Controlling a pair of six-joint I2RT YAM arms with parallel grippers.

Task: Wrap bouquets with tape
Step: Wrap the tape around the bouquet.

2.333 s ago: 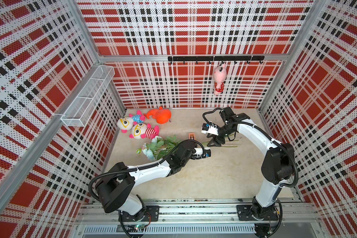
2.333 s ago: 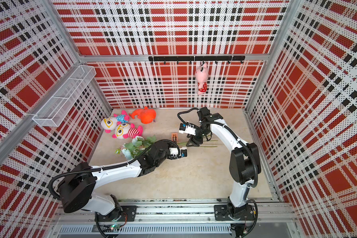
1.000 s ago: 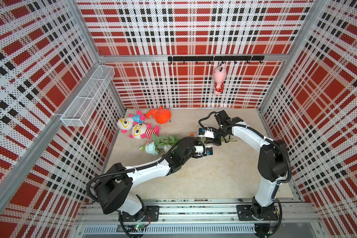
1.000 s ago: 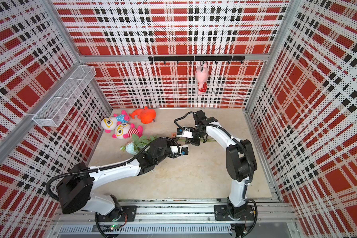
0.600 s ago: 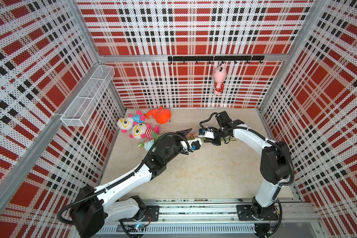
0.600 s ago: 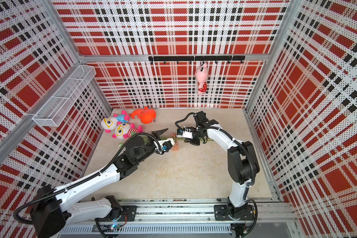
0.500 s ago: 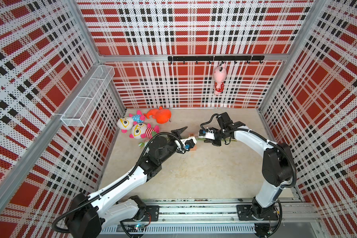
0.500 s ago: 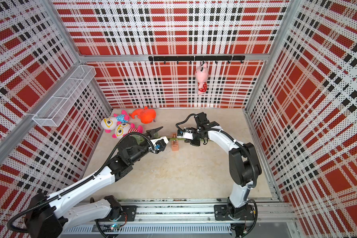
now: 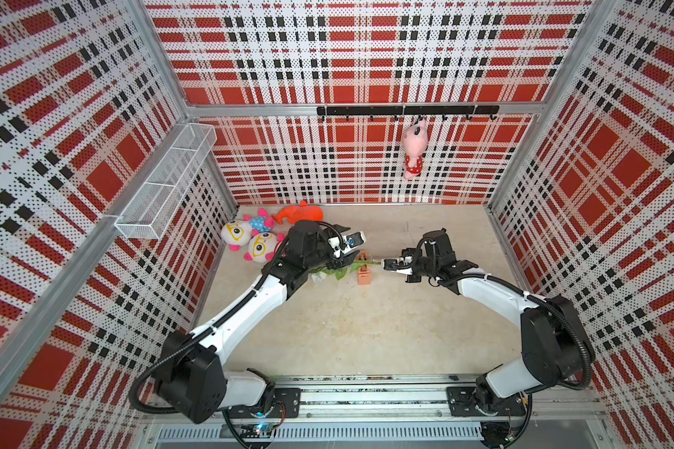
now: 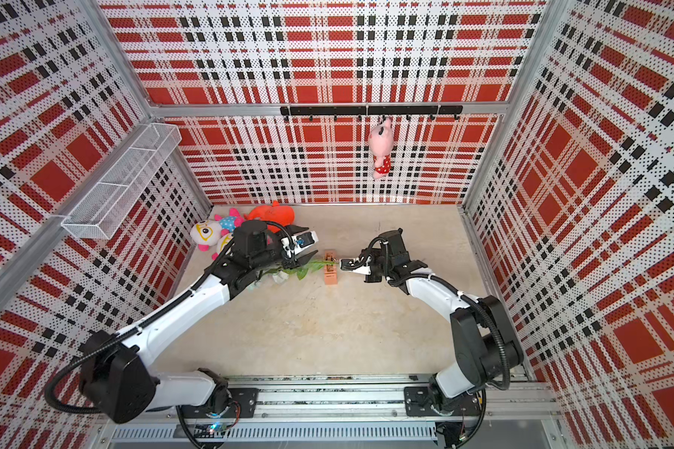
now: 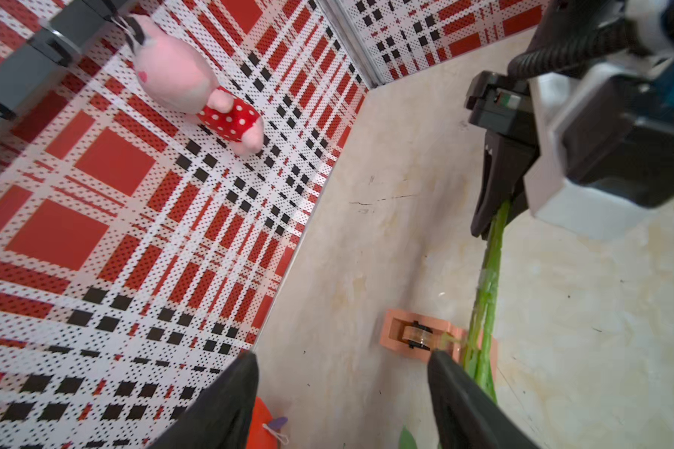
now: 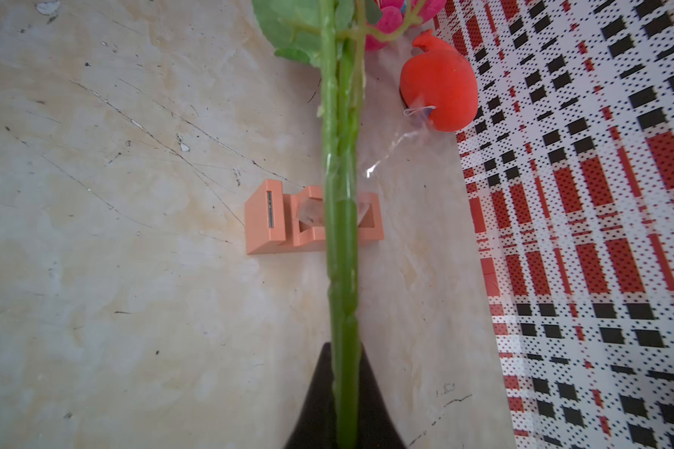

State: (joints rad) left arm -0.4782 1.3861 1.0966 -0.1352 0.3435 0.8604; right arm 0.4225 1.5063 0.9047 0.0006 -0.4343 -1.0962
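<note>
The bouquets' green stems (image 12: 341,233) run out from my right gripper (image 12: 343,348), which is shut on their end. Both top views show the stems held level above the orange-tan tape dispenser (image 9: 364,272) (image 10: 330,274), with the leaves (image 9: 341,271) and pale blooms partly under my left arm. Clear tape (image 12: 339,182) rings the stems and a loose strip trails off. My left gripper (image 9: 347,243) (image 11: 343,355) stands open beside the stems (image 11: 487,291), holding nothing. The dispenser (image 11: 417,338) sits just past its fingertips. The right gripper (image 9: 384,264) faces it.
Plush toys lie in the back left corner: an orange one (image 9: 300,214) and two with yellow glasses (image 9: 246,239). A pink plush (image 9: 413,153) hangs from the hook rail on the back wall. A wire basket (image 9: 168,179) is fixed to the left wall.
My left gripper has opened and swung left and toward the back wall. The right gripper has closed on the stems and shifted slightly.
</note>
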